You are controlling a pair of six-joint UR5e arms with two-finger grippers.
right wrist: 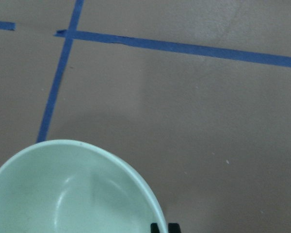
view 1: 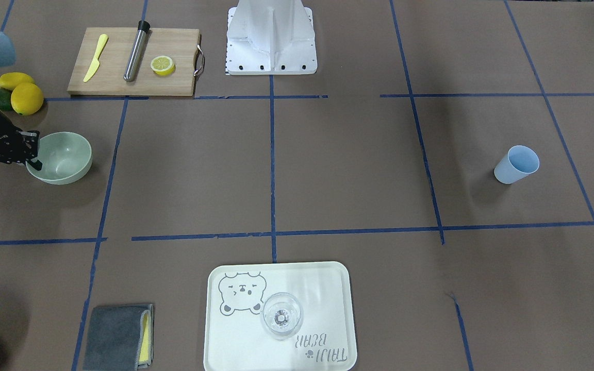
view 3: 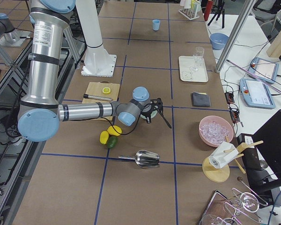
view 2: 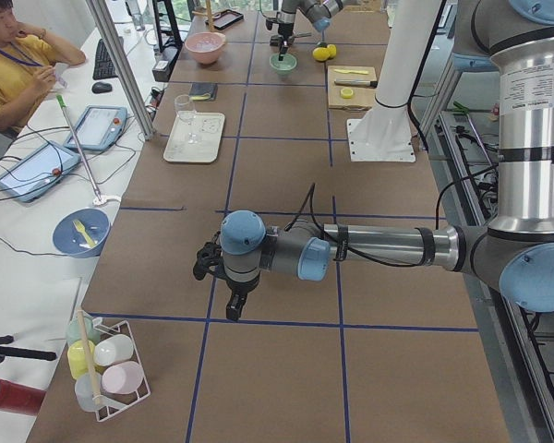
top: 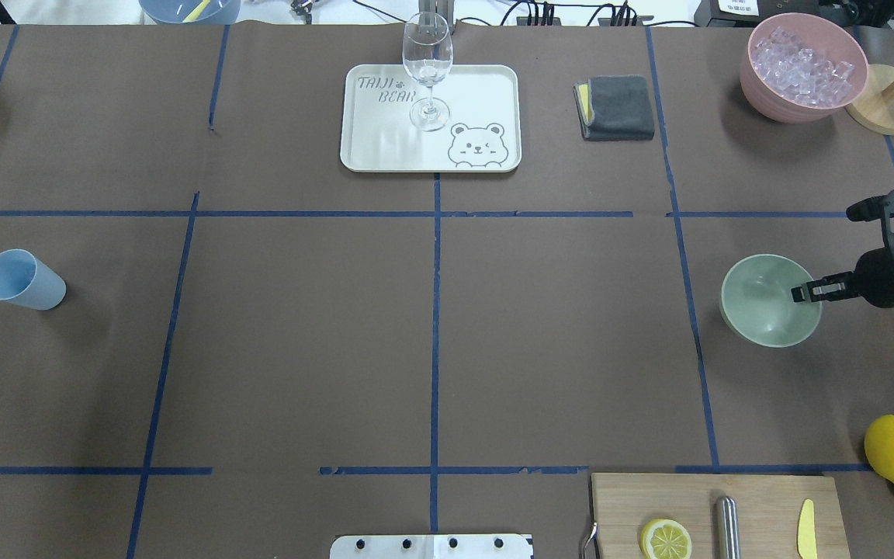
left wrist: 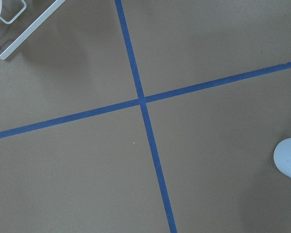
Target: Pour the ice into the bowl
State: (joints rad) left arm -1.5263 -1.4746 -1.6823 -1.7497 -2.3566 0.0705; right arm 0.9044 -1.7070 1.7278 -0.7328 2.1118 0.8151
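The right pincer (top: pixel 798 293) is nipped narrow on the three-o'clock rim of the bowl (top: pixel 757 301) — the ice (top: pixel 804 58) sits well apart, at twelve o'clock from it, seen from overhead.

Right end effector (view 1: pixel 34 164) at bowl (view 1: pixel 72 172) rim

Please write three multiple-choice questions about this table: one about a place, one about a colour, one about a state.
1. Where is the ice?
A. in the pink bowl
B. on the cutting board
C. in the wine glass
2. What colour is the cup?
A. pink
B. light blue
C. yellow
3. The green bowl is:
A. upside down
B. full
C. empty
Answers: 1 A, cubes fill the pink bowl; 2 B, it looks light blue; 3 C, its bare inside shows.
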